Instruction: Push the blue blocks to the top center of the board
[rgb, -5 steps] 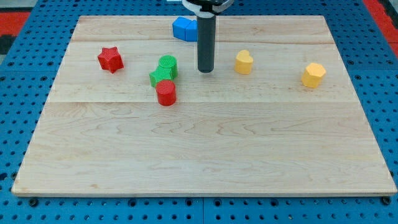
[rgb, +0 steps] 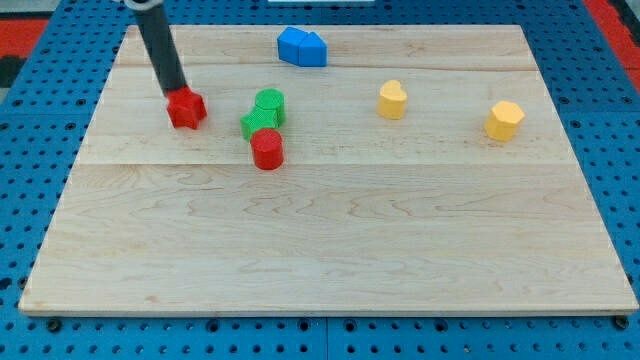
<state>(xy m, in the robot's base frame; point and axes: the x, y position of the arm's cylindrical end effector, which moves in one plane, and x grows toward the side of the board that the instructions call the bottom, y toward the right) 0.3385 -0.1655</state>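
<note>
A pale wooden counter (rgb: 330, 250) lies on a blue pegboard (rgb: 20, 180). The arm carries no fingers, so there is no opening or grasp to report; it ends in a dark rod that leans in from the counter's top left corner. My tip (rgb: 177, 93) sits near the left edge in the upper part of the counter, touching the upper side of the red star block (rgb: 187, 109).

The blue blocks (rgb: 302, 47), two pieces pressed together whose exact shapes are hard to make out, rest close to the top edge, slightly left of its centre and well apart from my tip.

Two green blocks (rgb: 263, 113) stand touching each other left of centre in the upper half, and a red cylinder block (rgb: 267, 149) touches the lower one on the side toward the bottom edge.

A yellow block with a rounded top (rgb: 392, 100) lies right of centre in the upper half. A yellow hexagonal block (rgb: 504, 120) lies nearer the right edge, apart from the first.
</note>
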